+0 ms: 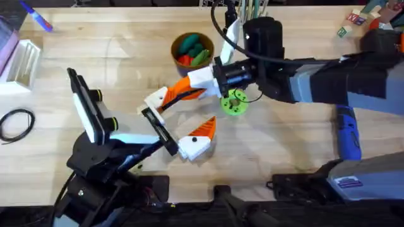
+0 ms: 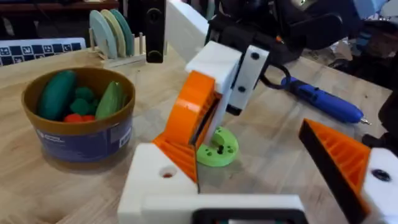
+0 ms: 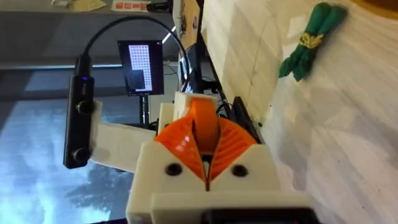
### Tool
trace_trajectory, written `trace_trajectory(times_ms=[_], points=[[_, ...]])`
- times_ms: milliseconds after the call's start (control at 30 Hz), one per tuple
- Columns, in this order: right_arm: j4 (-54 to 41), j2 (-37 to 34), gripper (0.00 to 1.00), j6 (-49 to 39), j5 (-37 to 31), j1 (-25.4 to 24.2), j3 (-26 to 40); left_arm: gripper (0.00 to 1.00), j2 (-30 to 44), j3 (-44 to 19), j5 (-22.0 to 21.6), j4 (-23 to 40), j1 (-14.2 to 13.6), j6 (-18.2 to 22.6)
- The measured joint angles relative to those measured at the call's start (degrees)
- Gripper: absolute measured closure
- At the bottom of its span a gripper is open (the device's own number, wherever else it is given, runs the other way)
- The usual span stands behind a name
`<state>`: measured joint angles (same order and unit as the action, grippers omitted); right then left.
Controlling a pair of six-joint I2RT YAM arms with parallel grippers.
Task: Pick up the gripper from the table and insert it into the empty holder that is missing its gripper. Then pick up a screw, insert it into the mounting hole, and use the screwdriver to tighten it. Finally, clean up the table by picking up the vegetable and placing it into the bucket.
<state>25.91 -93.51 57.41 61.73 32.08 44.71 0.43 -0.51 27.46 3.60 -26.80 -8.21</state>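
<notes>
My right gripper (image 1: pixel 189 87) (image 3: pixel 205 149) (image 2: pixel 233 71) is shut on the orange gripper (image 1: pixel 178 92) (image 2: pixel 189 121) (image 3: pixel 202 121). It holds the wedge against the white holder (image 1: pixel 154 99) (image 2: pixel 155 180), one finger base of my open left gripper (image 1: pixel 180 120) (image 2: pixel 249 177). The other left finger carries its own orange wedge (image 1: pixel 205 129) (image 2: pixel 339 155). The blue screwdriver (image 1: pixel 348 133) (image 2: pixel 323 99) lies at the right. The green vegetable (image 3: pixel 311 37) lies on the table. The bucket (image 1: pixel 177 58) (image 2: pixel 81 140) stands behind, holding toy vegetables. The screw is out of view.
A lime-green disc (image 1: pixel 235 102) (image 2: pixel 216 149) lies under the right arm. A black cable loop (image 1: pixel 16 123) and a white box (image 1: pixel 22 60) sit at the left edge. Toy blocks (image 1: pixel 353 17) are at the back right. A plate rack (image 2: pixel 112 31) stands behind the bucket.
</notes>
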Motion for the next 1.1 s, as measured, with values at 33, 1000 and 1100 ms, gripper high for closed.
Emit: trace_trajectory(times_ms=[33, 1000, 1100], points=[[0.0, 0.0, 0.993, -0.1, 0.0, 0.0, 0.0, 0.014, 0.0, 0.0, 0.0, 0.0, 0.0, 0.0], [2.5, -2.6, 0.050, -3.9, 8.6, -2.1, -0.5, 0.016, -0.1, -0.1, 13.6, 0.2, -1.9, -0.8], [3.2, -2.5, 0.047, -3.9, 8.2, -3.8, -0.5, 0.014, -0.1, -0.1, 13.9, 0.2, -1.9, -0.8]])
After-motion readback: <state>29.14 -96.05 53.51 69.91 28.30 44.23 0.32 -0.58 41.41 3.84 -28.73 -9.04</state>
